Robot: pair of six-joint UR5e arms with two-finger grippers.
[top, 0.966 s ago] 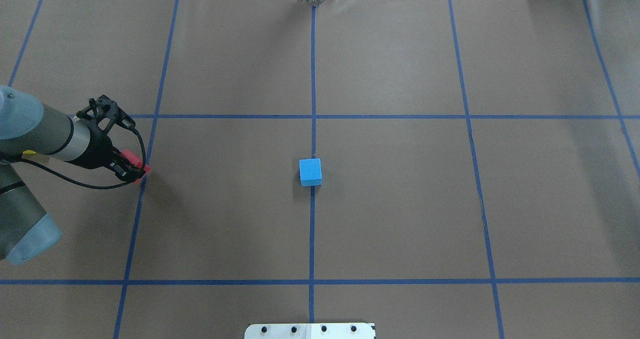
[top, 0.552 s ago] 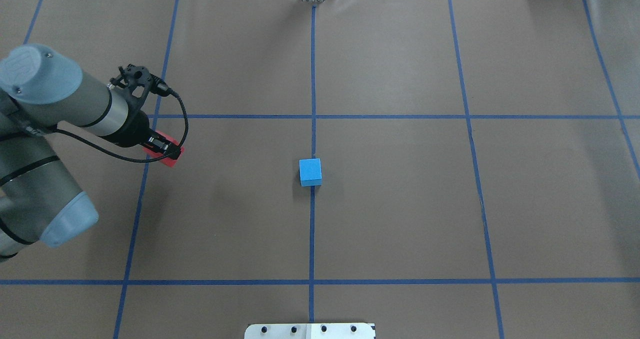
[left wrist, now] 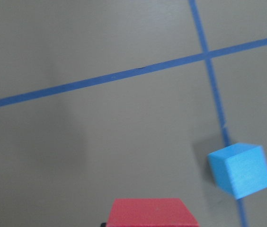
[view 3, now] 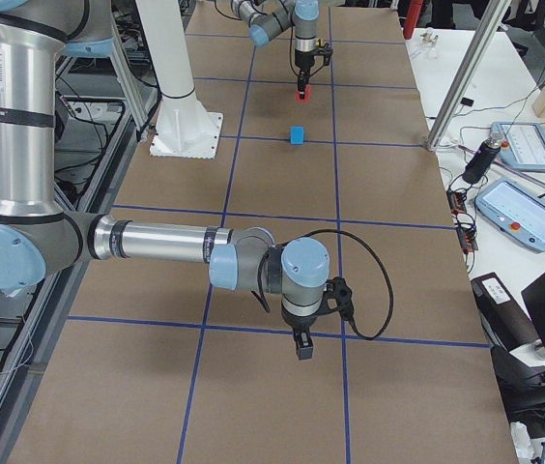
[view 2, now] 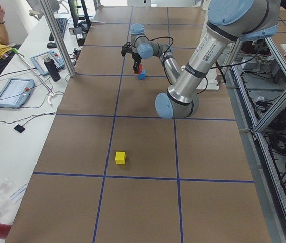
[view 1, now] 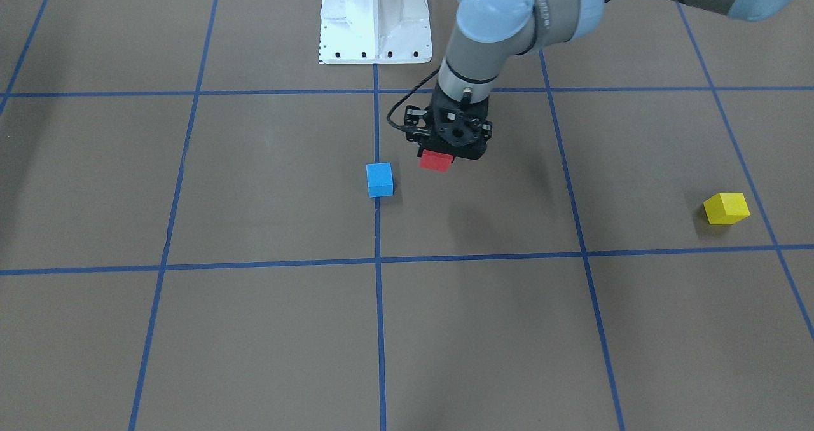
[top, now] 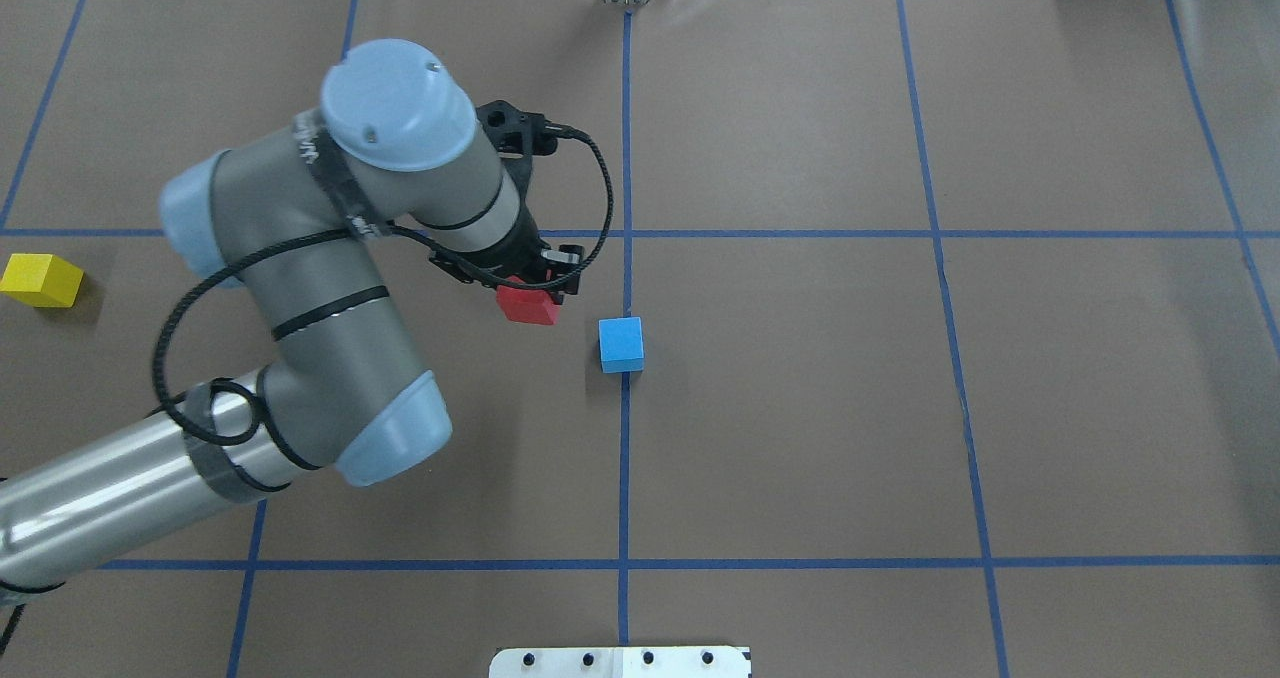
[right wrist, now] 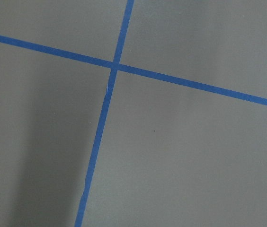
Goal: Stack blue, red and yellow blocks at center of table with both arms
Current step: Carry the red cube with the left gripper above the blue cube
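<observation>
Left hand (top: 532,288) clutches the one red block (view 1: 435,161), near the one blue block (view 1: 379,180). One yellow block (view 1: 725,208) sits well apart. Right hand (view 3: 301,350): can't tell its grip.

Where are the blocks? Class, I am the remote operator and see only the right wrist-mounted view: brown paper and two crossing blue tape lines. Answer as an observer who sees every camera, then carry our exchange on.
Observer: The blue block sits on the table at the centre tape line, with nothing stacked on it.
Operator: And the red one?
Observer: The left hand is shut on the red block and holds it above the table beside the blue block, not over it.
</observation>
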